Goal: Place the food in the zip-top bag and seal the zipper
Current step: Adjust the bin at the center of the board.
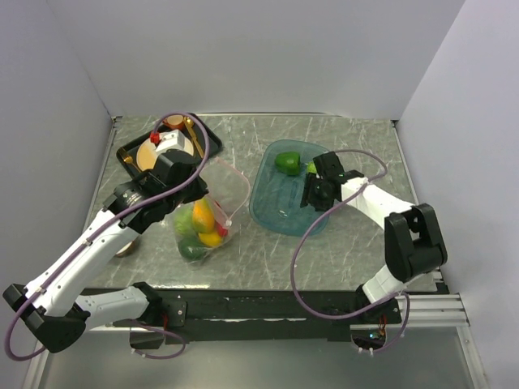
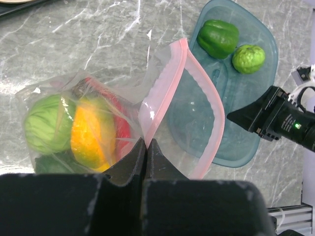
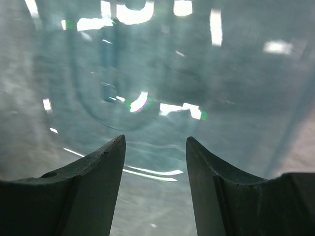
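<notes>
Left arm [image 1: 81,259]: white links, black joints, black base | right arm [image 1: 369,198]: same white-and-black build | purple cable [image 1: 293,275]: looped alongside each arm | right gripper [image 3: 155,140]: dark, matte, wedge-shaped fingers | green light [image 2: 297,125]: glowing on right wrist's black housing

Readable text, labels, brands, numbers, signs: none legible on the zip-top bag [image 2: 162,78], the teal tub [image 2: 231,93] or elsewhere.

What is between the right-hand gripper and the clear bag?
Only bare teal tub floor lies between the right gripper and the zip-top bag, as the top view shows.
</notes>
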{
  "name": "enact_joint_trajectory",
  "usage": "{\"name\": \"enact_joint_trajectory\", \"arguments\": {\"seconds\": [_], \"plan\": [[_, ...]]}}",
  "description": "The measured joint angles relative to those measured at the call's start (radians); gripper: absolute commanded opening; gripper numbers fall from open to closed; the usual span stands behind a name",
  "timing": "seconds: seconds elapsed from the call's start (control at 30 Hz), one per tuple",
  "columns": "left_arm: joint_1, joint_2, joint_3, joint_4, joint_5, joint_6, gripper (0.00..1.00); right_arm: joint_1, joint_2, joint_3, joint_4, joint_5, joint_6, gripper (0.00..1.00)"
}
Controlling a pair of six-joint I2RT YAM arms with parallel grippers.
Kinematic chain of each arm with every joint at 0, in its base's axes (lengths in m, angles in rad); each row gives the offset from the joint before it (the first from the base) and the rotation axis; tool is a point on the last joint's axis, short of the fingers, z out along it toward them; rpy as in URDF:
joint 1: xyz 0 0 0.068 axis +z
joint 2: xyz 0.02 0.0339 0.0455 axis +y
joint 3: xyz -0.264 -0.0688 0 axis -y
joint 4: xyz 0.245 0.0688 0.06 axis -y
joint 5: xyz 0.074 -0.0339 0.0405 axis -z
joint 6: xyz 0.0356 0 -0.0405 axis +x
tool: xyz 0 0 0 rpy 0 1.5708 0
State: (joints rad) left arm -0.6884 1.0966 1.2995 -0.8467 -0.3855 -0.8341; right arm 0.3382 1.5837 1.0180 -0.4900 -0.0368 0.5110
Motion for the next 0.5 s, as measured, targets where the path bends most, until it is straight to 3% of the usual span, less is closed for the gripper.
{"name": "enact_joint_trajectory", "arguments": {"seconds": [0.5], "plan": [[0.000, 0.000, -0.020, 0.017, 0.024, 0.001, 0.01, -0.112, -0.069, -0.022, -0.065, 0.179, -0.076, 0.62]]}}
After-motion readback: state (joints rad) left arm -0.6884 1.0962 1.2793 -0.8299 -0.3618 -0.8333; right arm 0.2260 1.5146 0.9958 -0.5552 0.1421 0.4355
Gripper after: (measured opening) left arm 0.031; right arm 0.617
